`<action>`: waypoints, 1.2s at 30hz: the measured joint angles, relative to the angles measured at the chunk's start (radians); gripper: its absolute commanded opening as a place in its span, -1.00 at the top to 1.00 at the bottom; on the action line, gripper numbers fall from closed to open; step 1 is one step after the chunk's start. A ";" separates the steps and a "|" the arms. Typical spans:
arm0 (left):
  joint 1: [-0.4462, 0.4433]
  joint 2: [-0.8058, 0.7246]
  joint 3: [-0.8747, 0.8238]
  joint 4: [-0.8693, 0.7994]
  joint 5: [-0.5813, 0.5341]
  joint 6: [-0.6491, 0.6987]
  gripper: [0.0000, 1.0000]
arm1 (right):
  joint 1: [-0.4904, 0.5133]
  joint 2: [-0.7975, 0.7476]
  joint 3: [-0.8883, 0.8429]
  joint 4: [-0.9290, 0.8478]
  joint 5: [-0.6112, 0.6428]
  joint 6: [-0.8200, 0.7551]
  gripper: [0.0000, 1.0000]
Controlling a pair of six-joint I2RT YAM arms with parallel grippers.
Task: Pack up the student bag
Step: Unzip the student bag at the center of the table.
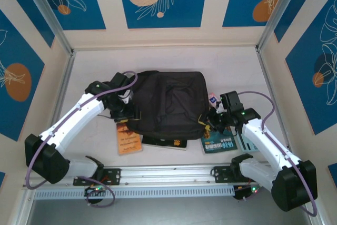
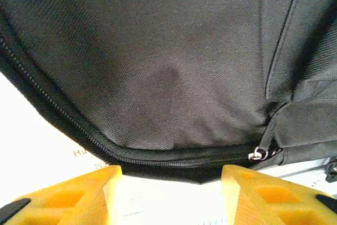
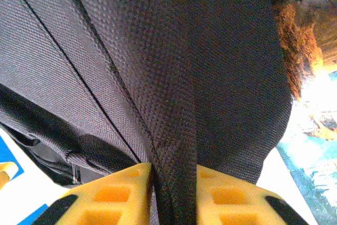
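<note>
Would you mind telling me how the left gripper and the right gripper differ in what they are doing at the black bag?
The left gripper is open with an empty gap; the right gripper is shut on a fold of the bag. The left gripper faces the bag's zipper; the right gripper faces plain fabric at the bag's other side. Both have yellow fingers.

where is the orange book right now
Top view: the orange book lies flat on the table at the near-left corner of the student bag.

White arm links (image 1: pixel 79 113), black joints (image 1: pixel 287 183), looping purple cables (image 1: pixel 26 168), yellow ribbed gripper fingers (image 2: pixel 63 198), small green lights (image 1: pixel 98 84)
</note>
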 measured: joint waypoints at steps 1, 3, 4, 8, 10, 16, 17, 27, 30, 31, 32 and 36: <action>0.000 0.000 0.000 -0.005 -0.005 0.000 -0.03 | -0.005 0.000 0.000 0.002 -0.001 -0.001 0.63; -0.001 0.001 0.002 -0.014 -0.008 0.005 -0.01 | -0.020 0.000 0.000 0.008 -0.002 -0.009 0.72; -0.002 0.004 0.005 -0.016 -0.005 0.009 -0.01 | -0.025 0.000 0.003 0.007 -0.001 -0.014 0.74; -0.029 0.058 0.078 -0.021 0.018 0.057 -0.03 | -0.034 0.019 0.046 -0.004 0.016 -0.053 0.79; -0.065 0.090 0.115 -0.015 0.018 0.087 -0.04 | -0.034 0.037 0.072 -0.006 0.025 -0.072 0.79; -0.153 0.141 0.116 -0.007 0.018 0.135 -0.04 | -0.034 0.047 0.114 -0.037 0.071 -0.129 0.45; -0.162 0.142 0.105 -0.005 0.018 0.135 -0.04 | -0.034 0.048 0.128 -0.053 0.094 -0.137 0.09; -0.172 0.127 0.079 0.018 -0.016 0.134 -0.04 | -0.018 0.044 0.245 -0.224 0.163 0.048 -0.61; -0.172 0.128 0.079 0.052 -0.001 0.133 -0.03 | 0.014 -0.075 0.136 -0.164 0.111 0.208 -0.48; -0.173 0.133 0.082 0.060 0.006 0.132 -0.03 | 0.028 -0.105 0.101 -0.145 0.106 0.257 -0.43; -0.174 0.146 0.090 0.067 0.012 0.131 -0.03 | 0.054 -0.133 0.062 -0.121 0.106 0.321 -0.42; -0.197 0.229 0.156 0.080 0.007 0.135 -0.04 | 0.221 -0.132 0.013 -0.067 0.185 0.531 -0.40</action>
